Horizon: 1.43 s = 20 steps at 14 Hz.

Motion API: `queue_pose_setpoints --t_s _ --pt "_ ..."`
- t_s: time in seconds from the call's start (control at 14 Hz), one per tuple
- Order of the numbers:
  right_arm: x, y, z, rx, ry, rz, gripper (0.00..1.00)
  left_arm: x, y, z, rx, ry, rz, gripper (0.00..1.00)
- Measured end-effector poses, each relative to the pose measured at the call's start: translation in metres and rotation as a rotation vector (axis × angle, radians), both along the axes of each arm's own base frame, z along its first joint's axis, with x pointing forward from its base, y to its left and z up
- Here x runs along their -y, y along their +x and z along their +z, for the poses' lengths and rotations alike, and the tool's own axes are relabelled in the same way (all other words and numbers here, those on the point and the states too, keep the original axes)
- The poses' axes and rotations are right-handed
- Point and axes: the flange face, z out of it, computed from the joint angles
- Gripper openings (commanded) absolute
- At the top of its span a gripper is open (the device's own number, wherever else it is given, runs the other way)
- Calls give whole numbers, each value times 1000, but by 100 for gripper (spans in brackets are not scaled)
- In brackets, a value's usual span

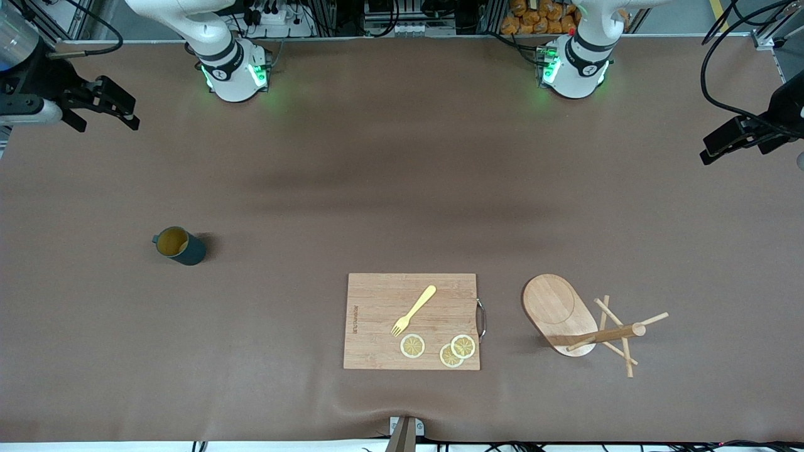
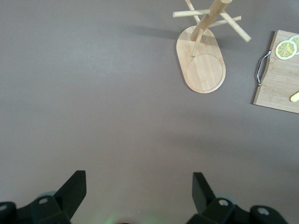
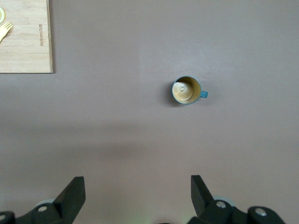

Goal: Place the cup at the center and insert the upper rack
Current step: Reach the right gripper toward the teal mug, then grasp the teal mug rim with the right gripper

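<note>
So with both the left gripper [image 2: 139, 196] and right gripper [image 3: 138, 196] wide and empty at the table's ends, a misjudged grasp could topple the small ribbed dark teal cup [image 1: 179, 245] or the light wooden peg rack [image 1: 581, 321] near the camera-side edge

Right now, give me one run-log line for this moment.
left gripper: open, waiting, table's end | right gripper: open, waiting, other end | cup: upright, untouched | upper rack: upright beside cutting board

The cup [image 1: 179, 245] stands upright on the table [image 1: 389, 188] toward the right arm's end. The cutting board [image 1: 377, 326] lies near the table's edge closest to the front camera, bearing a fork [image 1: 413, 311] and three lemon slices [image 1: 412, 346]. Beside it, toward the left arm's end, stands the mug tree [image 1: 568, 317].
</note>
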Motion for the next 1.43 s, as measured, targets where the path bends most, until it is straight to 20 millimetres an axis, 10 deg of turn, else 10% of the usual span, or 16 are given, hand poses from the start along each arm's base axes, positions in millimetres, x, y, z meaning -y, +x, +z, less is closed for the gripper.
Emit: queue_pose_setpoints --t_s 0.72,1.43 --pt "-6 13 -25 -52 14 -188 100 -1 1 0 0 0 3 100" --pt "-7 127 -228 -107 -18 -267 100 -1 2 -4 -5 0 3 100"
